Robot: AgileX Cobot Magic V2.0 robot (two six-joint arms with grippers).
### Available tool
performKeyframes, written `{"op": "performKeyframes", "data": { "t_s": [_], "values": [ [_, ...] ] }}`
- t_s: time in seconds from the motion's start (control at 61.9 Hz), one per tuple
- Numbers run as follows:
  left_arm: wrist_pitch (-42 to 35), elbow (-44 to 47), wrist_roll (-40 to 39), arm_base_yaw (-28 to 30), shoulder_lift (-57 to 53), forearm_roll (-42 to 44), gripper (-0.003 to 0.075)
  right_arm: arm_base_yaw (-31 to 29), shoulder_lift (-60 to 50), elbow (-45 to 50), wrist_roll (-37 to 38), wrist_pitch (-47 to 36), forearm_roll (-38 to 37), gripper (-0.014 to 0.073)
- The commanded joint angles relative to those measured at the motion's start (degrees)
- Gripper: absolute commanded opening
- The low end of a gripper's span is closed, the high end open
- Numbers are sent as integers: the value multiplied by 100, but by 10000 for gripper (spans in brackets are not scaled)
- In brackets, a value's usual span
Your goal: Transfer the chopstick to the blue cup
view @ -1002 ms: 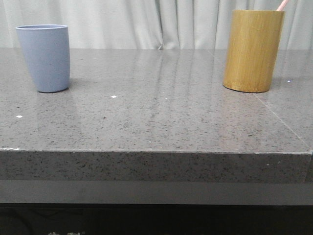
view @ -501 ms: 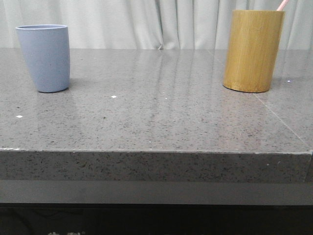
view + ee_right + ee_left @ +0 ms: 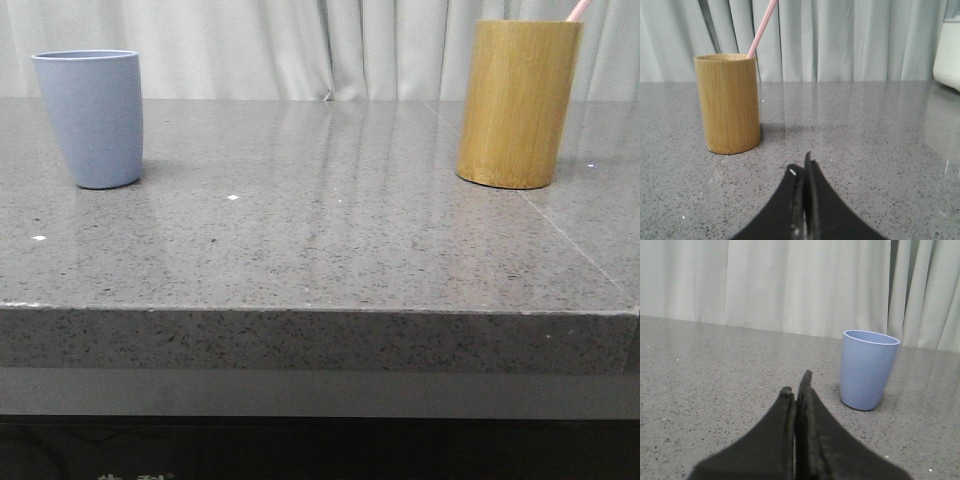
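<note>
The blue cup stands upright at the far left of the grey stone table; it also shows in the left wrist view. A pale pink chopstick leans out of the yellow-brown bamboo cylinder at the far right; only its tip shows in the front view. My left gripper is shut and empty, low over the table, short of the blue cup. My right gripper is shut and empty, short of the bamboo cylinder. Neither gripper shows in the front view.
The table's front edge runs across the front view. A white curtain hangs behind the table. A white object stands at the table's far edge in the right wrist view.
</note>
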Motion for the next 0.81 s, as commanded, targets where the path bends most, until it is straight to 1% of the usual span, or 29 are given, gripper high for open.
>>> {"op": "performKeyframes", "data": {
  "t_s": [0.0,0.162,0.259,0.388,0.517,0.582,0.646,0.792],
  "values": [
    [-383,-334,-39,-3,-135,-50,-19,-37,-116,-364,-53,-394,32,-67],
    [420,-1353,-39,-3,-52,-24,-19,-37,-50,-1270,-53,374,32,-67],
    [903,-2059,-39,-3,188,-24,-19,-37,189,-1954,-53,881,32,-67],
    [1698,-3001,27,-3,772,-2,-19,-37,749,-2865,-53,1735,32,-67],
    [2535,-3837,186,-3,1489,-2,-19,-37,1371,-3524,-53,2293,32,-67],
    [2728,-4143,186,-3,1806,-2,-19,-37,1688,-3781,-53,2544,32,-67],
    [2723,-4313,186,-3,2048,-50,-19,-37,1962,-3948,-53,2753,32,-67],
    [2789,-4354,175,-3,2355,-73,-19,-37,2381,-3969,-53,2792,32,-67]
  ]
}}
